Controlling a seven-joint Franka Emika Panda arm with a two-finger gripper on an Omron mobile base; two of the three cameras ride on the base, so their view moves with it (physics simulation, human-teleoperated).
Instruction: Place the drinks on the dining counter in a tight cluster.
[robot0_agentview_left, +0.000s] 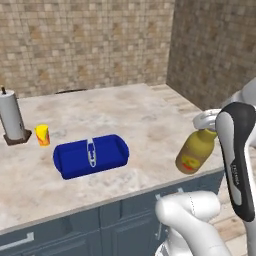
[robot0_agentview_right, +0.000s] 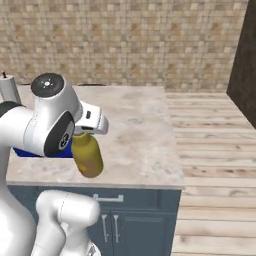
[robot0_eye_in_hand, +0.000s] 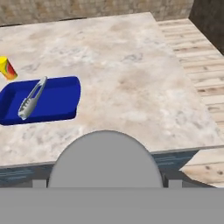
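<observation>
One of the drinks, a mustard-yellow bottle (robot0_agentview_left: 194, 154) with a yellow-red label, hangs tilted in front of the dining counter (robot0_agentview_left: 150, 112). My gripper (robot0_agentview_left: 205, 129) is shut on its neck from above. In the right base view the bottle (robot0_agentview_right: 87, 156) hangs under my gripper (robot0_agentview_right: 82, 134), just short of the beige marble dining counter's front edge. The bottle's grey cap (robot0_eye_in_hand: 105, 162) sits low and centred in the hand view, between my gripper's fingers (robot0_eye_in_hand: 107, 183), with the counter top (robot0_eye_in_hand: 131, 65) beyond.
A blue tray (robot0_agentview_left: 91, 155) holding metal tongs (robot0_agentview_left: 91, 152) lies left of the bottle. Further left are a small yellow cup (robot0_agentview_left: 42, 135) and a paper towel holder (robot0_agentview_left: 11, 117). Wooden floor (robot0_agentview_right: 215, 150) lies beyond the counter's right edge.
</observation>
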